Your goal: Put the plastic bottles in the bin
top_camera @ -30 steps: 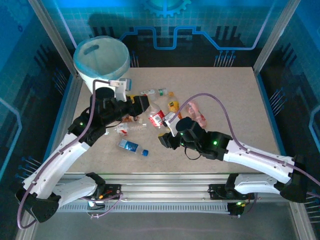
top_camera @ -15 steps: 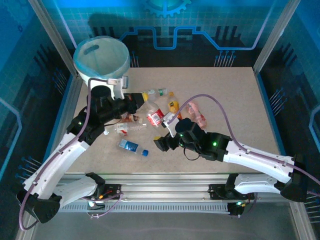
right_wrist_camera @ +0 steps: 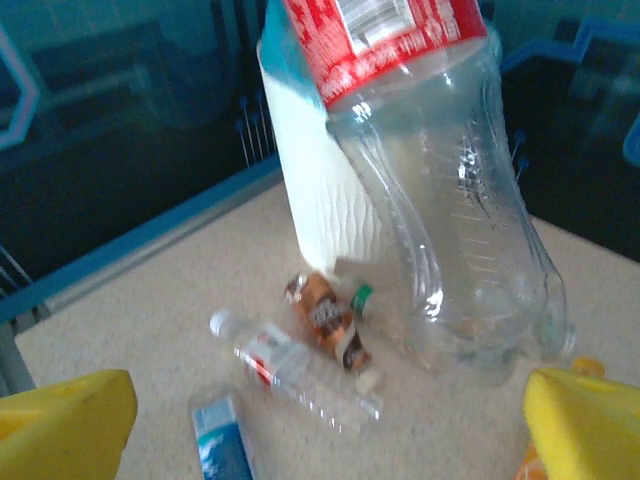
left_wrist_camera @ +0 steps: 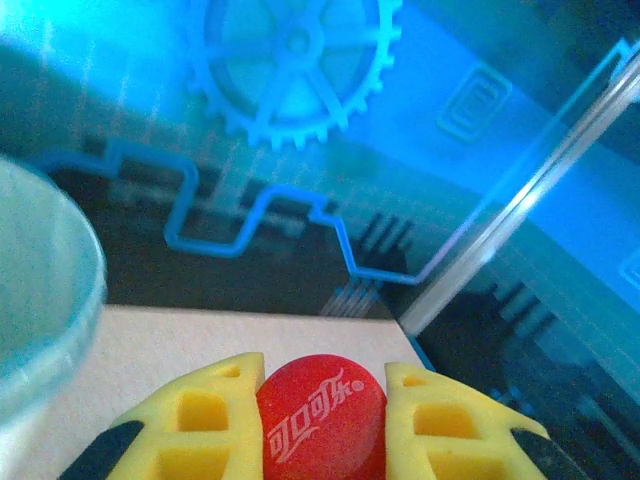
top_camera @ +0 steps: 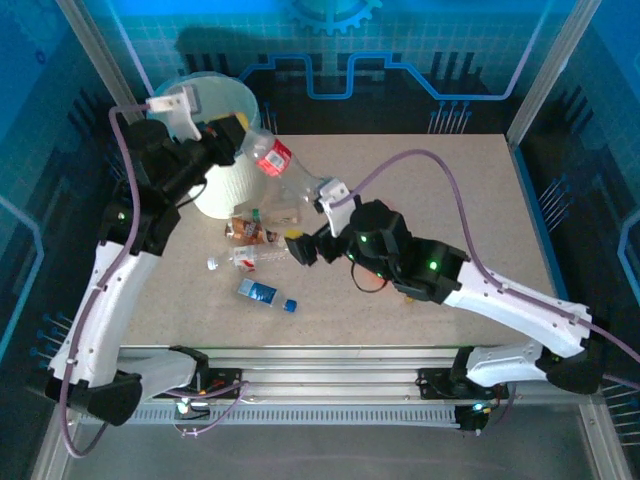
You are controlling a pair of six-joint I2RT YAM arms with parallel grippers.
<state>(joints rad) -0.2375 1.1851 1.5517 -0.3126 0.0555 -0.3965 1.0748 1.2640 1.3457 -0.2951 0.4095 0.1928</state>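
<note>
1. The left pincer point(left_wrist_camera: 322, 415) is clamped on the red cap point(left_wrist_camera: 320, 440) of a large red-labelled bottle point(top_camera: 272, 158), which it holds clear of the counter point(top_camera: 450, 180)
2. That bottle hangs slanted, just beside the 4 o'clock side of the white bin point(top_camera: 215, 85). The bin stands at the counter's 10 o'clock corner, and the bottle is not inside it
3. The right pincer point(right_wrist_camera: 322, 420) has its fingers spread wide and grips nothing, high over the counter's middle
4. Toward its 9 o'clock, three small bottles lie on the counter: a brown-labelled one point(top_camera: 245, 230), a clear one with red on it point(top_camera: 250, 258) and a blue-labelled one point(top_camera: 265, 293)
</note>
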